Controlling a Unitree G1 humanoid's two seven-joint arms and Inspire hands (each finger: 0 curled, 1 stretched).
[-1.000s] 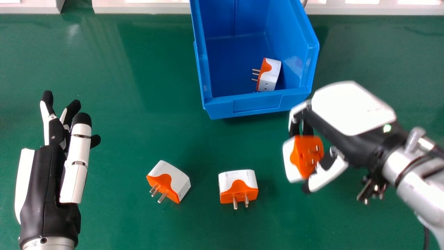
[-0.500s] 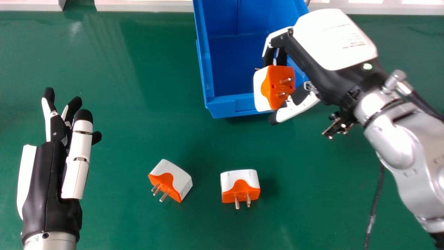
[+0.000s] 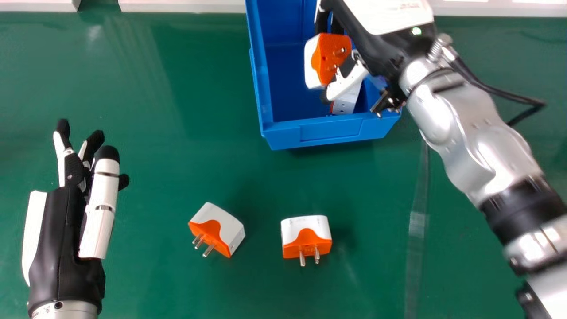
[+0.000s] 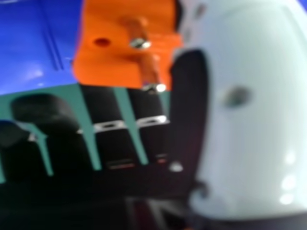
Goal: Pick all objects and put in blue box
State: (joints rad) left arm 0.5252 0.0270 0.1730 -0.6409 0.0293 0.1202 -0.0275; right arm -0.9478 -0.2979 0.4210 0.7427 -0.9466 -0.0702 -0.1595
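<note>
Plug adapter (image 3: 312, 62), orange and white, is hanging in your right hand (image 3: 370, 46), whose curled fingers and thumb are pinching it over the open blue box (image 3: 328, 132). You are seeing its orange face and metal prongs in both the head view and the right hand view, where a blue wall is showing beyond it. How high it is hanging above the box's floor, you cannot tell. Under your right thumb, a second adapter (image 3: 344, 105) is lying inside the box, near the front wall and toward the right side, partly hidden from you. Your silver right forearm (image 3: 476, 146) is slanting in from the right over the green table (image 3: 177, 88). In front of the box, two more adapters are resting on the table, well apart from it: the left one (image 3: 228, 223) is sitting at an angle, and the middle one (image 3: 306, 227) is sitting nearly square to you, just to its right. Off to the left, your left hand (image 3: 62, 235) is holding nothing, its fingers extending loosely forward.
</note>
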